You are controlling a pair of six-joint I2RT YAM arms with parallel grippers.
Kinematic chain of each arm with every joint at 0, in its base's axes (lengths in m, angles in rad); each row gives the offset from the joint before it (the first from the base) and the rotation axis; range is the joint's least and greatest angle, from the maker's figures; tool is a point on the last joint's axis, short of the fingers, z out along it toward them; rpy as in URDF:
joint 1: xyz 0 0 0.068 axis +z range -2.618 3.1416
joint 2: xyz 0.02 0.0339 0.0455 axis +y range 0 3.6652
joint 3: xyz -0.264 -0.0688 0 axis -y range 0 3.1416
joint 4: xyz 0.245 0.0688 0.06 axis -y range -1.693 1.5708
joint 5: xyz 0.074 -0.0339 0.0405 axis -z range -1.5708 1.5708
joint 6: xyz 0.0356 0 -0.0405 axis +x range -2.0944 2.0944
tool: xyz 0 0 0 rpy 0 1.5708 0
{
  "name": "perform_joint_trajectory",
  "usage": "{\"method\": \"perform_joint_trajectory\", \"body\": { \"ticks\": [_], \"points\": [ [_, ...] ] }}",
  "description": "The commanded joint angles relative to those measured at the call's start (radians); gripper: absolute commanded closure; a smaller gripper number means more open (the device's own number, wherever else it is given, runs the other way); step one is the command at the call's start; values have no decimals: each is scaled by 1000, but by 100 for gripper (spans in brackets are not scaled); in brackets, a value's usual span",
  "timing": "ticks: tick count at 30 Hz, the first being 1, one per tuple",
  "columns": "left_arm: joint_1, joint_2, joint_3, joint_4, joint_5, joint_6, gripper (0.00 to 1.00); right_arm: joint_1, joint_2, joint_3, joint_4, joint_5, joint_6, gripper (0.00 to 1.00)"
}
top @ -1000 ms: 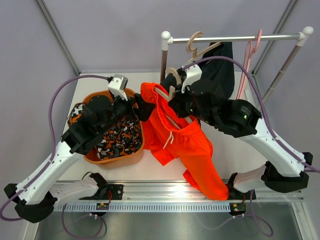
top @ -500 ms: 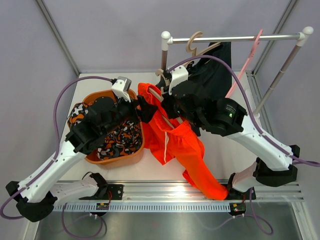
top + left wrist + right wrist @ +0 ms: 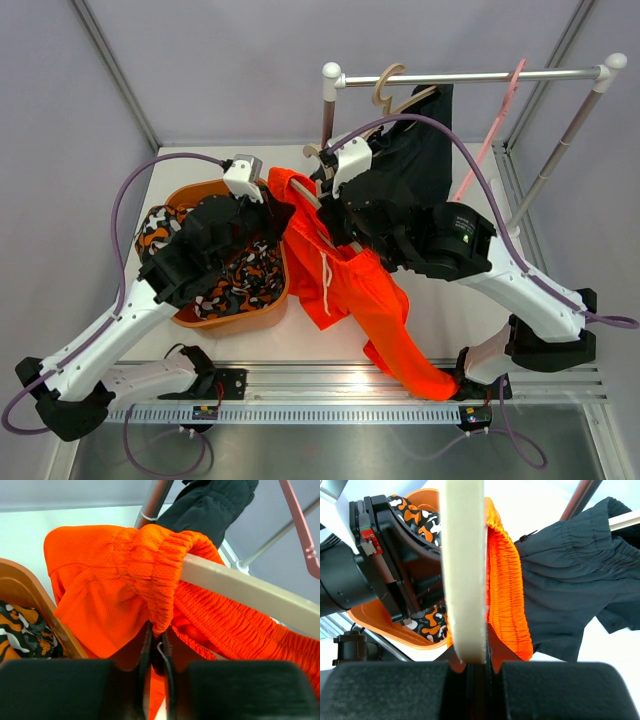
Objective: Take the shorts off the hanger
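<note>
1. Overhead, centre frame: orange shorts (image 3: 345, 285) drape between my two arms; camouflage shorts (image 3: 240, 280) lie in the orange basket (image 3: 200, 315) at left; navy shorts (image 3: 435, 125) hang from the rail (image 3: 480, 74) at upper right.
2. Left wrist view, lower centre: my left gripper (image 3: 157, 647) is clenched on the orange waistband, just beneath the cream hanger (image 3: 240, 592) crossing to the right.
3. Right wrist view, lower centre: my right gripper (image 3: 472, 662) is clenched on that hanger; the orange waistband touches it on the right.
</note>
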Motion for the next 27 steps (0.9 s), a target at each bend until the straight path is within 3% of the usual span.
{"method": "perform_joint_trajectory", "body": {
  "ticks": [1, 2, 11, 18, 27],
  "points": [
    [-1, -12, 10, 43, -115, 8, 96, 38, -20, 51, 19, 38, -2, 100],
    [1, -12, 16, 41, -146, 4, 100, 49, -22, 53, 12, 47, 1, 100],
    [1, -35, 34, 35, -362, 6, 100, 139, -91, 2, -68, 94, 41, 100],
    [10, 20, 33, 14, -398, -2, 100, 196, -206, -76, -4, 102, 33, 100],
    [27, 46, -2, 29, -384, -9, 100, 216, -233, -87, 4, 107, 25, 100]
  ]
}}
